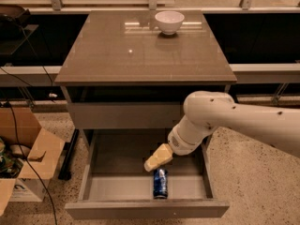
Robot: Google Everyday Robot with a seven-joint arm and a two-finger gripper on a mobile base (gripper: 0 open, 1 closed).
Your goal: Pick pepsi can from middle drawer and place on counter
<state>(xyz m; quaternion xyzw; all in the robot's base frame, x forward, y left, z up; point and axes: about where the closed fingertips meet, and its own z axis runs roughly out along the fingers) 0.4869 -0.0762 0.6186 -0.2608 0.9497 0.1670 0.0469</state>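
Observation:
The pepsi can [160, 183] lies on its side in the open middle drawer [117, 189], near the drawer's front wall and right of centre. My gripper [155, 159] hangs inside the drawer just above and behind the can, a little to its left, with its pale fingers pointing down-left; it does not touch the can. The white arm reaches in from the right. The counter [136, 50] is the glossy grey-brown top above the drawer.
A white bowl [169, 22] stands at the back of the counter. The closed grey front [122, 115] sits above the open drawer. An open cardboard box [26, 156] and cables lie on the speckled floor at the left.

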